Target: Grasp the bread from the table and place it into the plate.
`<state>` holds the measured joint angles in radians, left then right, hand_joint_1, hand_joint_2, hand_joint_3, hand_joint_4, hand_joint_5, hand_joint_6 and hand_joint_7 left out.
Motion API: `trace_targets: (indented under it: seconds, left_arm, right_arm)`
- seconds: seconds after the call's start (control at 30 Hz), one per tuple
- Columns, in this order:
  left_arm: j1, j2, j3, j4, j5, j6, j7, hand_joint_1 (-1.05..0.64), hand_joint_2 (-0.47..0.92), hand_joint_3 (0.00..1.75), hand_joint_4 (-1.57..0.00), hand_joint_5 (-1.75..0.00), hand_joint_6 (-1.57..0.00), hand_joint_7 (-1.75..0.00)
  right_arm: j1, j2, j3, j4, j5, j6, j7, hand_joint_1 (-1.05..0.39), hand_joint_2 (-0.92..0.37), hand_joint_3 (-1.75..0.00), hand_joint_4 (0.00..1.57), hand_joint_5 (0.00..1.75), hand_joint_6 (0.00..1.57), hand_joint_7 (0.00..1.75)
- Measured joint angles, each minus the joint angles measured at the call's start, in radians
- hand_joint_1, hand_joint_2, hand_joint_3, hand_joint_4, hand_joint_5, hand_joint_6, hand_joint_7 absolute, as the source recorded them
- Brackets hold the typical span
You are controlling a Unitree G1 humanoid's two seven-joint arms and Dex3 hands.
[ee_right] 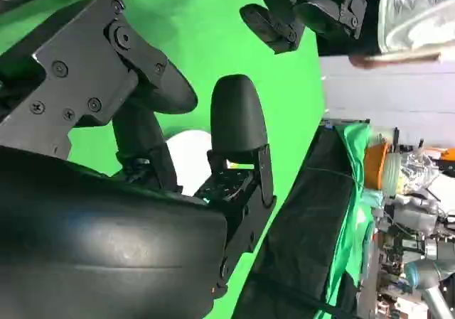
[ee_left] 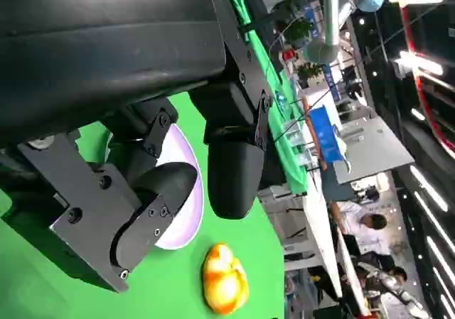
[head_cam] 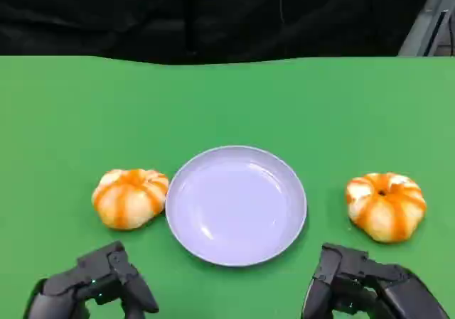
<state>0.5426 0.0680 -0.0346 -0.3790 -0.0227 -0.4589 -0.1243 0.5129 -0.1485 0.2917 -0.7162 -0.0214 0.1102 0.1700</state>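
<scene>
A pale lilac plate (head_cam: pixel 235 205) lies empty at the middle of the green table. Two round orange-striped bread rolls flank it: one bread roll (head_cam: pixel 130 197) touches its left rim, the other bread roll (head_cam: pixel 386 206) lies apart on its right. My left hand (head_cam: pixel 96 282) hovers near the front edge, just short of the left roll, fingers apart and holding nothing. My right hand (head_cam: pixel 359 285) sits near the front edge short of the right roll, likewise holding nothing. In the left wrist view the plate (ee_left: pixel 188 209) and a bread roll (ee_left: pixel 225 279) show past my fingers (ee_left: pixel 234 170).
The green table (head_cam: pixel 227 99) reaches back to a black curtain (head_cam: pixel 213 13). In the right wrist view a sliver of the plate (ee_right: pixel 186 155) shows between my fingers, with the other hand (ee_right: pixel 302 13) beyond. Lab benches and people stand far off in the left wrist view.
</scene>
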Motion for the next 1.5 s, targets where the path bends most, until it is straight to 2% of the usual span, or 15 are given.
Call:
trace_targets:
  seconds: [0.43, 0.57, 0.67, 0.7, 0.73, 0.77, 0.8, 0.87, 0.9, 0.93, 1.07, 1.13, 1.2, 1.4, 1.5]
  left_arm:
    - [0.000, 0.000, 0.000, 0.000, 0.000, 0.000, 0.000, -0.04, 0.25, 1.59, -0.88, -1.68, -0.83, -1.53]
    - [-0.001, 0.000, 0.001, 0.000, -0.003, 0.000, 0.000, -0.04, 0.34, 1.45, -0.82, -1.54, -0.81, -1.39]
    - [-0.004, 0.000, 0.005, 0.000, -0.002, 0.001, 0.000, -0.04, 0.36, 1.42, -0.82, -1.51, -0.81, -1.35]
    - [-0.004, 0.000, 0.007, 0.000, -0.002, 0.001, 0.000, -0.09, 0.49, 1.14, -0.70, -1.35, -0.72, -1.13]
    - [-0.006, 0.000, 0.009, -0.002, 0.006, 0.007, 0.001, -0.16, 0.70, 0.72, -0.61, -1.19, -0.68, -0.87]
    - [-0.010, 0.000, 0.015, -0.005, 0.033, 0.023, 0.005, -0.19, 0.81, 0.51, -0.58, -1.14, -0.67, -0.76]
    - [-0.016, 0.000, 0.025, -0.010, 0.065, 0.041, 0.014, -0.24, 0.87, 0.37, -0.50, -1.03, -0.60, -0.62]
    - [-0.033, 0.007, 0.043, -0.026, 0.125, 0.079, 0.025, -0.30, 0.91, 0.27, -0.44, -0.91, -0.55, -0.49]
    - [-0.042, 0.015, 0.048, -0.036, 0.156, 0.101, 0.027, -0.31, 0.91, 0.25, -0.43, -0.89, -0.54, -0.46]
    - [-0.051, 0.022, 0.052, -0.043, 0.181, 0.117, 0.027, -0.41, 0.92, 0.22, -0.29, -0.85, -0.45, -0.36]
    - [-0.087, 0.076, 0.061, -0.094, 0.345, 0.235, 0.022, -0.52, 0.92, 0.20, -0.04, -0.72, -0.28, -0.19]
    - [-0.125, 0.106, 0.057, -0.125, 0.458, 0.325, 0.001, -0.52, 0.92, 0.18, -0.01, -0.56, -0.21, -0.13]
    - [-0.182, 0.132, 0.043, -0.141, 0.569, 0.418, -0.025, -0.53, 0.92, 0.17, 0.00, -0.49, -0.19, -0.11]
    - [-0.386, 0.195, -0.032, -0.103, 0.841, 0.569, -0.071, -0.56, 0.92, 0.15, 0.00, -0.38, -0.19, -0.08]
    - [-0.470, 0.206, -0.087, -0.032, 0.940, 0.640, -0.120, -0.56, 0.92, 0.13, 0.00, -0.40, -0.20, -0.07]
  right_arm:
    - [0.000, 0.000, 0.000, -0.002, 0.001, 0.001, 0.000, -0.02, -0.33, -1.37, 0.68, 1.68, 0.69, 1.49]
    - [-0.001, 0.000, 0.002, -0.002, 0.000, 0.001, 0.000, -0.01, -0.34, -1.37, 0.68, 1.68, 0.69, 1.49]
    - [-0.001, 0.000, 0.003, -0.002, 0.000, 0.002, 0.000, -0.01, -0.34, -1.37, 0.68, 1.69, 0.69, 1.49]
    - [-0.001, 0.000, 0.003, -0.002, 0.001, 0.003, 0.000, 0.00, -0.34, -1.37, 0.68, 1.69, 0.69, 1.49]
    - [-0.001, 0.000, 0.004, -0.002, 0.000, 0.004, -0.001, 0.00, -0.34, -1.37, 0.68, 1.69, 0.69, 1.49]
    - [-0.001, 0.001, 0.006, -0.003, 0.000, 0.006, -0.001, 0.00, -0.35, -1.37, 0.68, 1.70, 0.68, 1.50]
    - [0.000, 0.001, 0.010, -0.004, 0.000, 0.010, -0.001, -0.01, -0.34, -1.38, 0.68, 1.70, 0.68, 1.50]
    - [0.000, 0.003, 0.019, -0.007, -0.003, 0.013, -0.006, -0.02, -0.34, -1.39, 0.67, 1.70, 0.68, 1.51]
    - [-0.001, 0.005, 0.026, -0.009, -0.006, 0.015, -0.009, -0.02, -0.33, -1.39, 0.67, 1.70, 0.68, 1.51]
    - [-0.001, 0.005, 0.032, -0.011, -0.007, 0.016, -0.011, -0.02, -0.33, -1.40, 0.67, 1.71, 0.68, 1.51]
    - [-0.004, 0.015, 0.049, -0.013, -0.010, 0.018, -0.021, -0.01, -0.32, -1.42, 0.68, 1.71, 0.68, 1.52]
    - [-0.008, 0.022, 0.065, -0.013, -0.021, 0.020, -0.031, -0.02, -0.31, -1.43, 0.68, 1.71, 0.68, 1.53]
    - [-0.012, 0.030, 0.082, -0.012, -0.033, 0.020, -0.042, -0.03, -0.30, -1.43, 0.70, 1.71, 0.68, 1.52]
    - [-0.016, 0.039, 0.096, -0.009, -0.051, 0.020, -0.057, -0.02, -0.30, -1.42, 0.73, 1.69, 0.69, 1.50]
    - [-0.010, 0.040, 0.098, -0.009, -0.051, 0.019, -0.063, -0.02, -0.31, -1.41, 0.73, 1.69, 0.69, 1.49]
